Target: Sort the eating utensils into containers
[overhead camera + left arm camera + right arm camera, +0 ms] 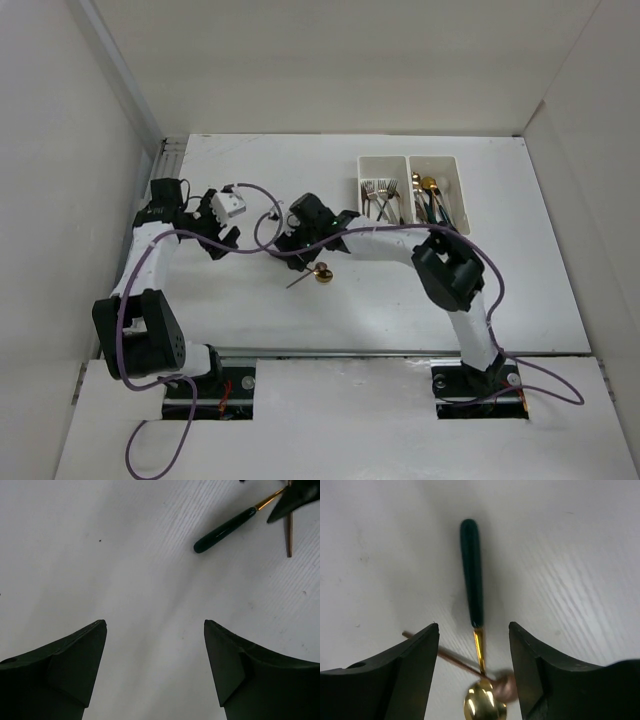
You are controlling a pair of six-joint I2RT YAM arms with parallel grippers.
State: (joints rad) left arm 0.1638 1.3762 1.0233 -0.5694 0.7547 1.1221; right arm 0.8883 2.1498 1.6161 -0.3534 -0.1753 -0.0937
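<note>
A green-handled gold spoon (pixel 471 580) lies on the white table, its gold bowl (pixel 323 275) crossing over a copper spoon (pixel 451 656). My right gripper (pixel 473 624) is open and straddles the gold neck of the green-handled spoon, low over it; in the top view it (pixel 298 248) sits just above the bowl. My left gripper (pixel 155 621) is open and empty over bare table, left of the spoons (pixel 225 243). It sees the green handle (pixel 225 530) at its upper right. The two white bins (pixel 362 185) at the back right hold several forks and spoons.
White walls enclose the table on the left, back and right. A purple cable (pixel 262 230) loops between the two wrists. The right arm's elbow (pixel 448 265) stands just in front of the bins.
</note>
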